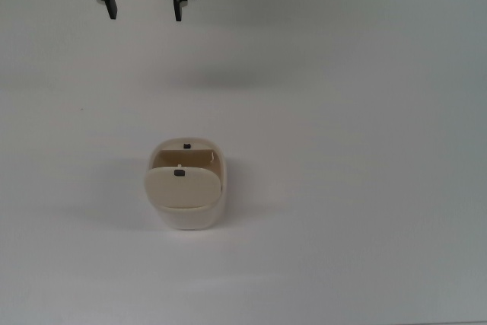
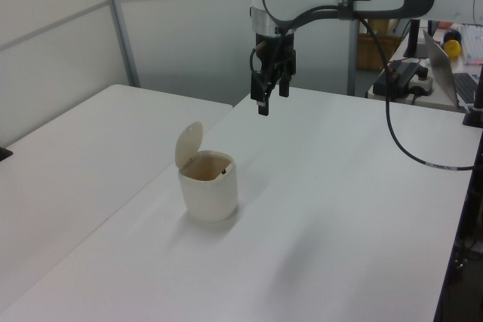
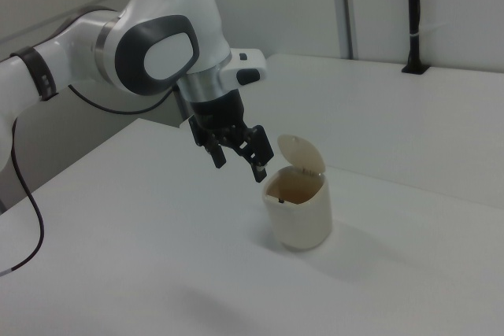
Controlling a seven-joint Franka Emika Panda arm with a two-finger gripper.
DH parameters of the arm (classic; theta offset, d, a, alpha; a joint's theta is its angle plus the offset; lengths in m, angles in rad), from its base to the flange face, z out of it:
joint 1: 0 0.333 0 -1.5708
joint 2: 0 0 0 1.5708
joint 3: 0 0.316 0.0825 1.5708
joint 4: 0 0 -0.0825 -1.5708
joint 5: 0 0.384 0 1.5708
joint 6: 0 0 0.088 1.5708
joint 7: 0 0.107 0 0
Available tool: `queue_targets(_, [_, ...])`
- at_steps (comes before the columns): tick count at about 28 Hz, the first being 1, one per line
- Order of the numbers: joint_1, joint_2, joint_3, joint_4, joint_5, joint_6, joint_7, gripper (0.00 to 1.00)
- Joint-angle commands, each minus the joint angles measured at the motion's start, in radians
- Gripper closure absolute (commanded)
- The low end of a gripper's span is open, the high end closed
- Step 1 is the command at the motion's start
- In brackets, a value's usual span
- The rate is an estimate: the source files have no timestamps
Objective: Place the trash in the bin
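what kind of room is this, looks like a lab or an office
Most likely a robotics lab or test room. A robot arm works over a plain white table holding only a small bin. Behind it, the left view shows partition walls and a desk with cables and gear.

We see the bin [image 1: 186,185] standing on the table [image 1: 365,112], below the gripper [image 1: 144,11] in the top view — well apart from it, slightly toward the top view's right, its flap lid [image 2: 189,144] tipped up.
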Motion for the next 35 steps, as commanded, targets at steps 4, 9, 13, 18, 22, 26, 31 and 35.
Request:
queue_targets(4, [0.003, -0.021, 0.003, -0.011, 0.002, -0.054, 0.017, 0.0])
queue_targets(9, [0.003, -0.023, 0.001, -0.011, 0.002, -0.057, 0.017, 0.0])
queue_targets(13, [0.005, -0.016, 0.003, -0.011, 0.004, -0.055, 0.015, 0.0])
queue_targets(18, [0.003, -0.012, 0.003, -0.01, 0.004, -0.051, 0.015, 0.0])
queue_targets(22, [0.003, -0.01, 0.001, -0.01, 0.004, -0.048, 0.015, 0.0])
queue_targets(26, [0.002, -0.012, 0.0, -0.011, 0.002, -0.052, 0.015, 0.0])
queue_targets(31, [0.002, -0.01, -0.002, -0.011, 0.002, -0.049, 0.015, 0.0])
queue_targets(35, [0.002, -0.01, -0.002, -0.011, 0.002, -0.049, 0.015, 0.0])
